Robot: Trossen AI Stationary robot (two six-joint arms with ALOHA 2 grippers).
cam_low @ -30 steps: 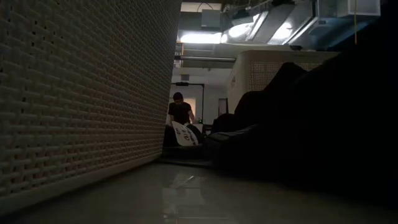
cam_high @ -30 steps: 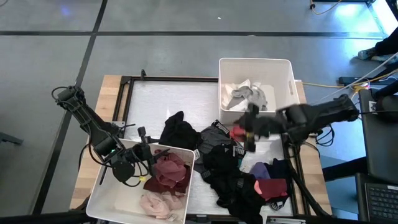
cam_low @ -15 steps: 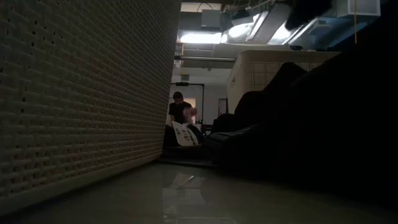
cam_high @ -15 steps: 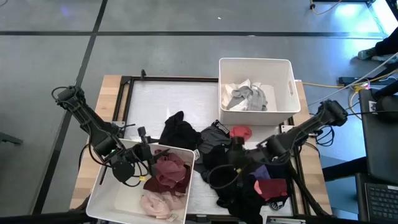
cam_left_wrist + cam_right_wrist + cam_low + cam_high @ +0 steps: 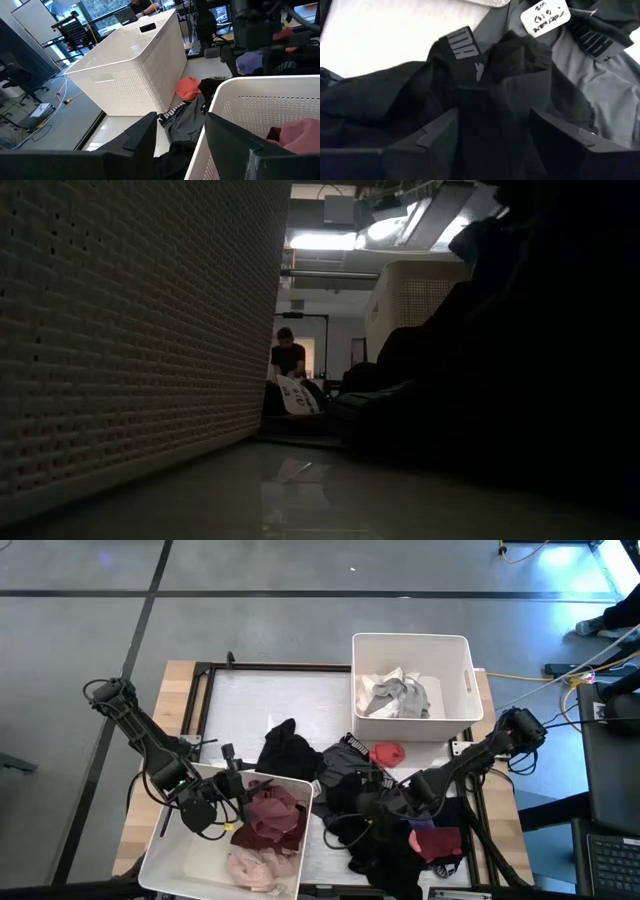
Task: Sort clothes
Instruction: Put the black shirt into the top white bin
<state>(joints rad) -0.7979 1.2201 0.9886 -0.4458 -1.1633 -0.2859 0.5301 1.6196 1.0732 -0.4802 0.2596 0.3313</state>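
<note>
Black soft fabric garments (image 5: 375, 825) lie heaped directly beneath your right gripper (image 5: 352, 808), whose fingers stand apart over the dark folds with nothing clamped; a small red cloth (image 5: 387, 752) sits just beyond it, and past that a white perforated plastic bin (image 5: 462, 680) holds grey and white pieces (image 5: 398, 693). Your left gripper (image 5: 238, 790) waits at the rim of the second white rectangular bin (image 5: 170, 850), fingers apart and empty, with maroon and pink garments (image 5: 266, 835) inside, just beside it.
</note>
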